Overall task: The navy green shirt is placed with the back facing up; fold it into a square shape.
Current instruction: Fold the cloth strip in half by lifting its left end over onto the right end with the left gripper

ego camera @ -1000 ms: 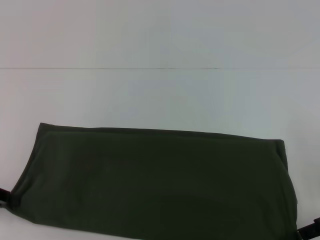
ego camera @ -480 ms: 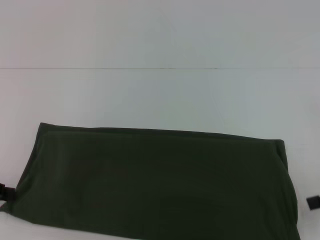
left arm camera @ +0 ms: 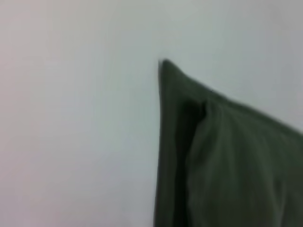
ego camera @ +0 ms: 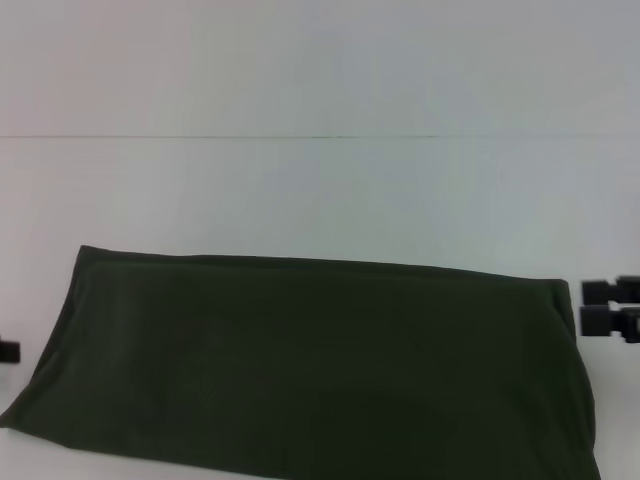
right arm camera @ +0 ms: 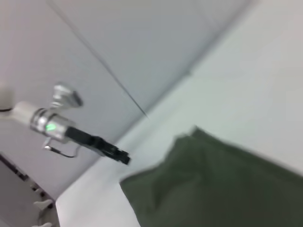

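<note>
One broad white table (ego camera: 300, 190) carries everything, and the navy green shirt (ego camera: 310, 370) lies flat on its near part as a wide band with doubled layers at its end, seemingly part-folded; the last folds into a square look undone. Its near edge is cut off in the head view, so the full outline cannot be judged. The right hand (ego camera: 610, 306) sits just off the shirt's right end, holding nothing, two dark fingers side by side and wide open. The left hand (ego camera: 8, 351) barely shows beside the left end, clear of the cloth; its opening I cannot tell.
</note>
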{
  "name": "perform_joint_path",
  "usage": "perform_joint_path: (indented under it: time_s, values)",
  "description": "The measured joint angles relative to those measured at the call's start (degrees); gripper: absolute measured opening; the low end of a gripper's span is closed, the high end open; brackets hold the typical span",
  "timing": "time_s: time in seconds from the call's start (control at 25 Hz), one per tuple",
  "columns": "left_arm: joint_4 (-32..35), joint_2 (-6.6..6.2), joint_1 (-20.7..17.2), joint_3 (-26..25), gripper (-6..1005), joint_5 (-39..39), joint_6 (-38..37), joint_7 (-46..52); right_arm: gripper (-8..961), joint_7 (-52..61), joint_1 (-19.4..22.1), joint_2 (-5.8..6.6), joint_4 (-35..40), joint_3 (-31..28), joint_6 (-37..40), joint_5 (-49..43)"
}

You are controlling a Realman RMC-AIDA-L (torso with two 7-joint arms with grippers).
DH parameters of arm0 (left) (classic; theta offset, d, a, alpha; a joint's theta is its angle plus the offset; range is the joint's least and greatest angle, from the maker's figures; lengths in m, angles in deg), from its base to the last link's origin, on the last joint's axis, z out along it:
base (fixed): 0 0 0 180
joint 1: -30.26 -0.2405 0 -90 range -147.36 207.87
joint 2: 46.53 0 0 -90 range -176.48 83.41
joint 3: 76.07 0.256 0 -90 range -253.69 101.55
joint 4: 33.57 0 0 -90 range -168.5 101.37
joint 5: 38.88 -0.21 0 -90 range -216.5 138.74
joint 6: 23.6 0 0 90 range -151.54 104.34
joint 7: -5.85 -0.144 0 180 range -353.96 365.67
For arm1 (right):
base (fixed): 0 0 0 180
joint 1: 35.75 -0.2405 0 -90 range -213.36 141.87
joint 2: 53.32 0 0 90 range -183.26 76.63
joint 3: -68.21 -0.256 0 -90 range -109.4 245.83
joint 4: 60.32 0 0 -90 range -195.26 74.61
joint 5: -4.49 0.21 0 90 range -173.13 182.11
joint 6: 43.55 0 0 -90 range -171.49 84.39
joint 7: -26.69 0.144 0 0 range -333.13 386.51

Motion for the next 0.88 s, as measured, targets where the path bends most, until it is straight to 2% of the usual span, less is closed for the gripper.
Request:
perform_joint_path:
  time_s: [0.08,0.16,0.32,0.4,0.52,0.68,0.8,0.88]
  values:
    - [0.03,-0.19,0.14,-3.28,461,0.29,0.10,-0.16,904,-7.31,0.18,-1.97,-1.07,-0.06,-0.67,1.79]
    - [-0.26,-0.34,0.34,-5.50,539,1.21,-0.04,-0.32,903,-16.61,0.29,-4.59,-2.36,-0.07,-2.27,2.80]
    - [-0.73,-0.22,0.39,-6.06,565,3.77,-0.74,-0.08,901,-31.83,0.39,-8.98,-4.67,1.00,-7.83,3.03]
    - [-0.90,-0.02,0.54,-5.96,573,4.48,-1.19,0.19,900,-38.09,-0.12,-9.36,-9.08,2.11,-11.36,3.40]
    - [-1.91,0.10,1.09,-4.38,576,5.50,-2.47,0.64,899,-47.75,-1.85,-9.21,-17.47,3.57,-17.49,3.95]
    - [-2.82,0.71,2.60,-0.53,580,5.78,-4.11,1.48,899,-57.06,-3.79,-9.52,-24.76,5.35,-25.38,3.98]
    - [-5.22,1.04,4.08,0.17,583,5.92,-4.47,2.01,899,-60.98,-5.04,-9.53,-28.87,5.49,-29.63,4.00]
    - [-7.99,1.13,5.37,0.54,648,5.71,-3.52,2.19,899,-62.39,-5.37,-9.53,-30.07,5.37,-31.15,4.01]
